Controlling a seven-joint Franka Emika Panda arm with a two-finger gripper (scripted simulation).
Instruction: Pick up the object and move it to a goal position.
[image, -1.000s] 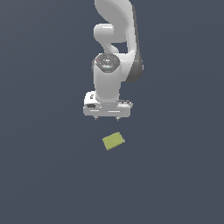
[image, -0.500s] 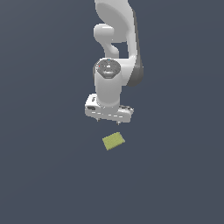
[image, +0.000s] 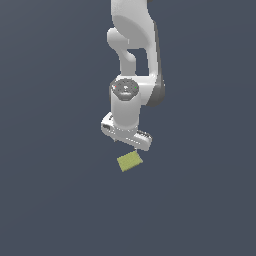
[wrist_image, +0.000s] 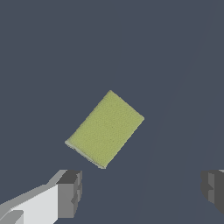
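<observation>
The object (image: 129, 161) is a small flat yellow-green block lying on the dark grey floor, just below the white hand in the exterior view. The wrist view shows the object (wrist_image: 105, 128) lying at a slant, ahead of the fingers and not between them. My gripper (wrist_image: 142, 190) is open, its two dark pads standing wide apart, wider than the block, with nothing between them. In the exterior view the gripper (image: 126, 142) hangs tilted a little above the block; its fingertips are mostly hidden by the hand.
The white arm (image: 132, 55) rises from the hand toward the top of the exterior view. Around the block there is only plain dark grey floor (image: 60, 200).
The hand has come down toward the block and turned about its wrist, so it now hangs slanted. The block has not moved.
</observation>
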